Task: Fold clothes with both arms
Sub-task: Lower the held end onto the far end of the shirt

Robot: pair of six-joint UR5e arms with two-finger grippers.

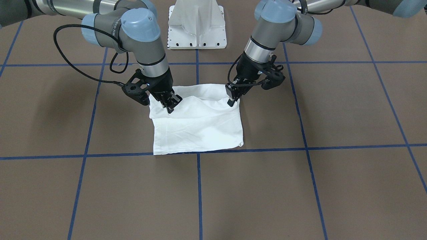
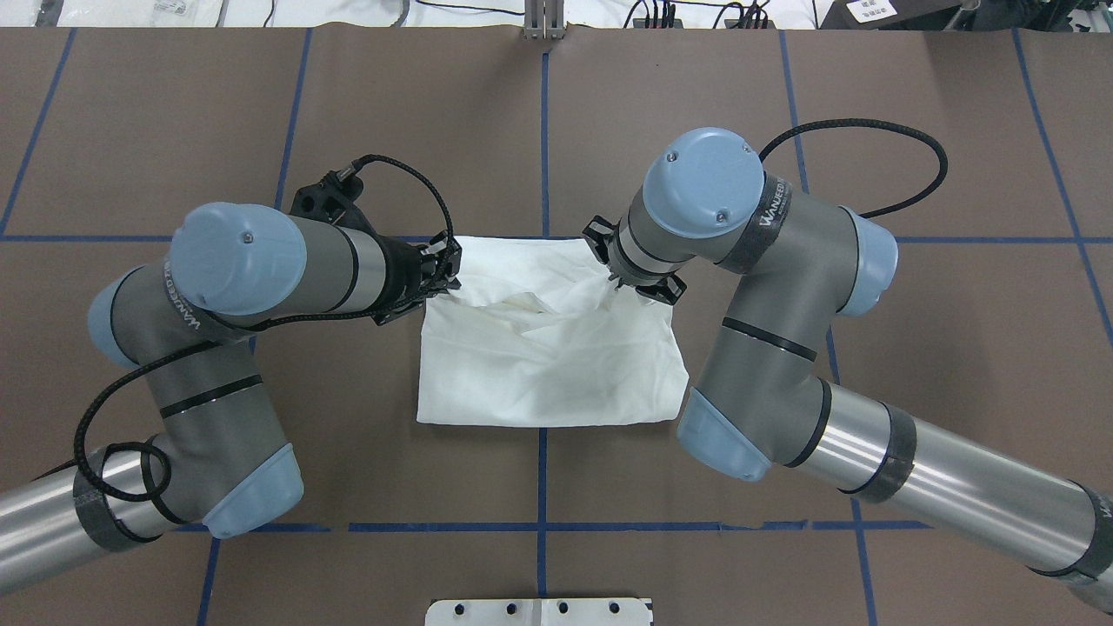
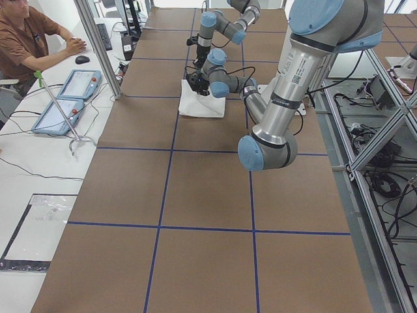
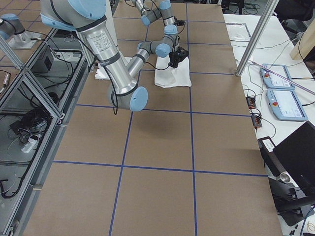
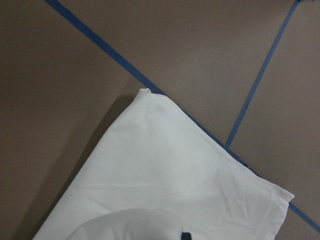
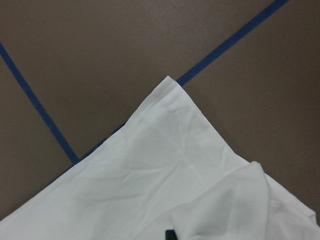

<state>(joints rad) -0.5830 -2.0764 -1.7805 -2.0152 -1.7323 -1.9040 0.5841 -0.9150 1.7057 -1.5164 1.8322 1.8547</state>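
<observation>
The white cotton shirt (image 1: 200,133), folded into a rectangle, lies on the brown table (image 1: 317,193) (far edge along a blue tape line (image 1: 100,155)). The black two-finger left gripper (image 1: 232,101) and right gripper (image 1: 170,107) each pinch its raised robot-side edge.

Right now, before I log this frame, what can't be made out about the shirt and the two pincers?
1. Shirt print and collar: no view shows them; only plain white cloth shows.
2. Right pincer tips: in the overhead view, its own wrist covers them.
3. Both wrist views: the pincers are cut off by the bottom edge.
4. Left pincer: too small in the side views.
</observation>
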